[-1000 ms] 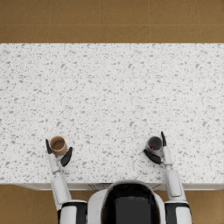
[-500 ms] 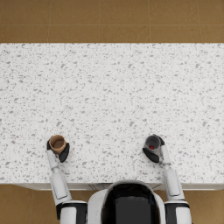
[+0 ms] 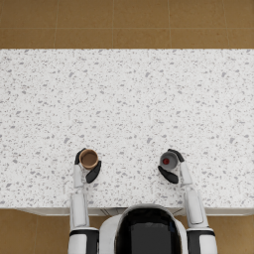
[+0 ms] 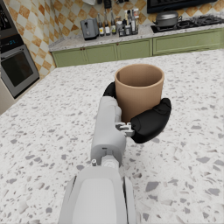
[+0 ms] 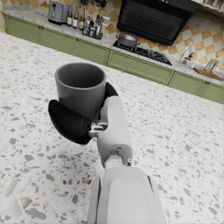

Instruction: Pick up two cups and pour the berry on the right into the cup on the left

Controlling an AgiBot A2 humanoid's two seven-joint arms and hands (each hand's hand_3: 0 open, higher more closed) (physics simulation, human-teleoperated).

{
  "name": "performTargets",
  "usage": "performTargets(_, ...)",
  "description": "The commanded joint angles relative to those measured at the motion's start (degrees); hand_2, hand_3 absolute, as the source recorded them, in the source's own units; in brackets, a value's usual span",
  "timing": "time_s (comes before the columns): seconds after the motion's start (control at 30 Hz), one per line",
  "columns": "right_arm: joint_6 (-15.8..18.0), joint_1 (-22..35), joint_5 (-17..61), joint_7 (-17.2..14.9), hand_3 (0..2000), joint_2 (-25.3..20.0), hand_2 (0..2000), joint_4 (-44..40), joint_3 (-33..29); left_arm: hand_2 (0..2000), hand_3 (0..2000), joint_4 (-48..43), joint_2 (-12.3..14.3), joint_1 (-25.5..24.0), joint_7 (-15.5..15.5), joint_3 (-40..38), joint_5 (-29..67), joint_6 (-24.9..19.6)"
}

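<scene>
A tan cup stands upright near the table's front edge on the left, and my left hand grips it around its sides. The left wrist view shows the same tan cup wrapped by the dark fingers; part of its inside shows there. On the right, a grey cup holds a red berry. My right hand grips that cup. From the right wrist, the grey cup stays upright in the hand, with the berry out of sight.
The speckled white table stretches far beyond both cups, and its front edge runs just behind my wrists. Green kitchen cabinets and an oven line the background.
Both hands' fingers have closed around their cups since a second ago. The cups have moved closer together.
</scene>
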Motion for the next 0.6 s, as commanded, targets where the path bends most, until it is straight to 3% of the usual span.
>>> performTargets(0.03, 0.1, 4.2, 1.8, 0.0, 1280, -1.6, 2000, 3.5, 0.6, 2000, 1280, -2.1, 0.1, 3.0, 0.0, 7.5, 1.8, 0.0)
performTargets(0.33, 0.6, 16.4, 18.3, 0.0, 1280, -7.4, 2000, 2.6, 2.8, 2000, 1280, 2.5, 3.1, 13.7, 0.0, 14.0, 15.7, -0.1)
performTargets(0.6, 1.2, 24.8, 33.0, 0.0, 1280, -11.6, 2000, 1.6, 4.5, 2000, 1280, 6.7, 4.2, 16.6, 0.0, 17.2, 17.3, 0.0)
